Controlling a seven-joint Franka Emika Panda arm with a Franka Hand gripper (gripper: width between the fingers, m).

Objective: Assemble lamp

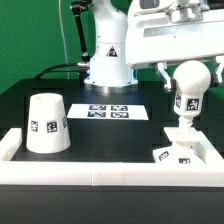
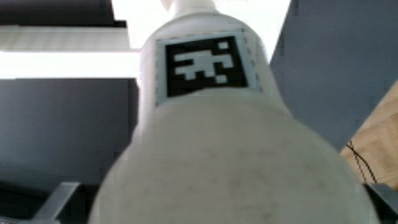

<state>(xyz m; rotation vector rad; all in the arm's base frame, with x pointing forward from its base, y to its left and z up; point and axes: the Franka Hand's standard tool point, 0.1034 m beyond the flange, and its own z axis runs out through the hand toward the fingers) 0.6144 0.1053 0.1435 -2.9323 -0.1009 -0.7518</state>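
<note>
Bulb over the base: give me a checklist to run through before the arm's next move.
1. Bulb upright over base: ok.
2. Bulb fully seated in base: not yet.
3. Gripper closed, fingers either side of bulb head: ok.
4. Fingers clear of the bulb: no; the wrist view is filled by the bulb.
5. Shade standing free, wide end down, at the exterior view's left: ok.

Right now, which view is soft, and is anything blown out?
Wrist view: the bulb fills the frame, too close and blurred; its tag is soft but readable; the pale background behind it is washed out. Exterior view: fairly sharp; the shade and the marker board show distinct patterns; no strong glare.
</note>
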